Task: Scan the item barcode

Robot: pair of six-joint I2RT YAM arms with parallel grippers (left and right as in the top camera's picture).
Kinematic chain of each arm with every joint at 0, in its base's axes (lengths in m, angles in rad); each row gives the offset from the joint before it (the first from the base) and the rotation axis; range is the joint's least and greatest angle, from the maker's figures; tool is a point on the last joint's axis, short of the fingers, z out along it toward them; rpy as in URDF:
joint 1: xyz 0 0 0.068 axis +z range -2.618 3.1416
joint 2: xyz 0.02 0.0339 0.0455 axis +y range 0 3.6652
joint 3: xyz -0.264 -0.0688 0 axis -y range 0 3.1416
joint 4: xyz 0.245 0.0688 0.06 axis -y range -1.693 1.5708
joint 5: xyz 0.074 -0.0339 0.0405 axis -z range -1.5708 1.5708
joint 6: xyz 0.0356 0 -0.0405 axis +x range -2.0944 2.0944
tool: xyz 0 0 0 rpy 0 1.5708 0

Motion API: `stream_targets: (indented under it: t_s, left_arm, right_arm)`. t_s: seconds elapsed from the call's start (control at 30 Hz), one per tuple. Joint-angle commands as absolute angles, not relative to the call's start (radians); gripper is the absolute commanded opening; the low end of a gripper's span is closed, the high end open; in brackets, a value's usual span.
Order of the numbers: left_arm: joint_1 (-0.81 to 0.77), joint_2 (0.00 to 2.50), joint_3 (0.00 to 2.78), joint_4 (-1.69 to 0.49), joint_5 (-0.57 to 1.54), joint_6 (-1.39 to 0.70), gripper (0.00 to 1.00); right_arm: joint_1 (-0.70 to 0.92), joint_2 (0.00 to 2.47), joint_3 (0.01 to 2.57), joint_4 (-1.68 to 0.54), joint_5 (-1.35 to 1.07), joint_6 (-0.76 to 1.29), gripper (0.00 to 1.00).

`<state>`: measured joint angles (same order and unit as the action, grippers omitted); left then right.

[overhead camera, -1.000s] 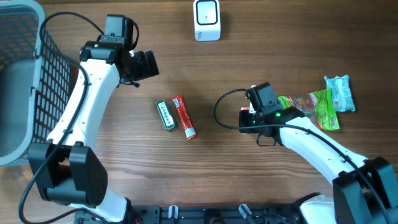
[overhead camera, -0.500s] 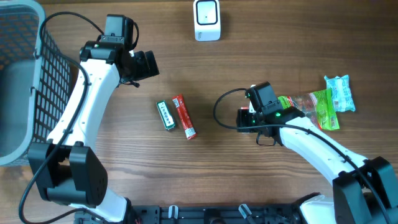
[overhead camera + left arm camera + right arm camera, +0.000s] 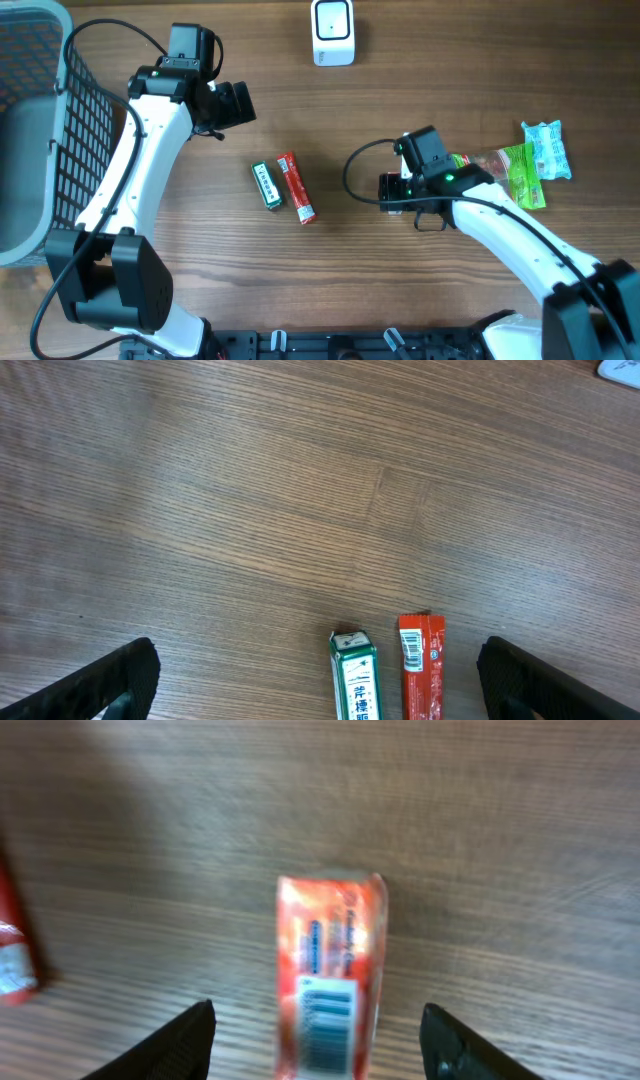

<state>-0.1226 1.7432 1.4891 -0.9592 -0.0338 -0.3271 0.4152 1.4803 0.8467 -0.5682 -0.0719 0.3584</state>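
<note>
the orange packet (image 3: 330, 950) is seen lying on the worktop (image 3: 500, 820), barcode label up, between the right fingers (image 3: 190, 1042). these are spread wide and stand clear of it on both sides. the left fingers (image 3: 115, 682) are held fully apart. the green pack (image 3: 354, 680) and red stick (image 3: 420, 670) are framed between them. the white scanner (image 3: 332, 32) is placed well apart.
</note>
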Motion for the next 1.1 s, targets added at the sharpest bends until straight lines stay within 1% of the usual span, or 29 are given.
stream_targets:
  t_s: [0.0, 0.23, 0.3, 0.37, 0.47, 0.5, 0.53, 0.57, 0.6, 0.7, 0.73, 0.77, 0.83, 0.9, 0.97, 1.07]
  left_arm:
    - [-0.121, 1.749, 1.485, -0.957, -0.046, -0.323, 1.00]
    - [-0.121, 1.749, 1.485, -0.957, -0.046, -0.323, 1.00]
    - [-0.121, 1.749, 1.485, -0.957, -0.046, -0.323, 1.00]
    - [-0.121, 1.749, 1.485, -0.957, -0.046, -0.323, 1.00]
    - [-0.121, 1.749, 1.485, -0.957, -0.046, -0.323, 1.00]
    - [-0.121, 1.749, 1.485, -0.957, -0.046, -0.323, 1.00]
    - [-0.121, 1.749, 1.485, -0.957, -0.046, -0.323, 1.00]
    - [-0.121, 1.749, 1.485, -0.957, -0.046, -0.323, 1.00]
    - [-0.121, 1.749, 1.485, -0.957, -0.046, -0.323, 1.00]
    - [-0.121, 1.749, 1.485, -0.957, -0.046, -0.323, 1.00]
    - [-0.121, 1.749, 1.485, -0.957, -0.046, -0.323, 1.00]
    - [-0.121, 1.749, 1.485, -0.957, -0.046, -0.323, 1.00]
    - [-0.121, 1.749, 1.485, -0.957, -0.046, -0.323, 1.00]
    - [-0.121, 1.749, 1.485, -0.957, -0.046, -0.323, 1.00]
    - [-0.121, 1.749, 1.485, -0.957, -0.046, -0.323, 1.00]
    - [-0.121, 1.749, 1.485, -0.957, -0.046, -0.323, 1.00]
  right_arm:
    - [0.412, 1.406, 0.915, -0.616, -0.087, 0.315, 0.67]
    - [0.412, 1.292, 0.918, -0.661, -0.063, 0.288, 0.69]
    - [0.412, 1.285, 0.918, -0.661, -0.041, 0.289, 0.75]
    - [0.412, 1.285, 0.918, -0.668, -0.041, 0.289, 0.75]
    - [0.398, 1.286, 0.918, -0.682, -0.025, 0.289, 0.57]
    - [0.375, 1.286, 0.918, -0.685, -0.019, 0.290, 0.44]
    - [0.353, 1.286, 0.918, -0.686, -0.020, 0.290, 0.36]
    - [0.325, 1.286, 0.918, -0.686, -0.032, 0.289, 0.17]
    - [0.287, 1.286, 0.918, -0.688, -0.064, 0.287, 0.04]
    - [0.222, 1.286, 0.918, -0.686, -0.202, 0.238, 0.04]
    - [0.217, 1.287, 0.917, -0.687, -0.215, 0.236, 0.04]
    - [0.217, 1.287, 0.913, -0.688, -0.212, 0.236, 0.05]
    - [0.217, 1.287, 0.890, -0.686, -0.165, 0.240, 0.11]
    - [0.218, 1.288, 0.870, -0.686, -0.120, 0.259, 0.12]
    - [0.217, 1.308, 0.852, -0.676, -0.097, 0.292, 0.11]
    - [0.218, 1.362, 0.834, -0.642, -0.159, 0.299, 0.05]
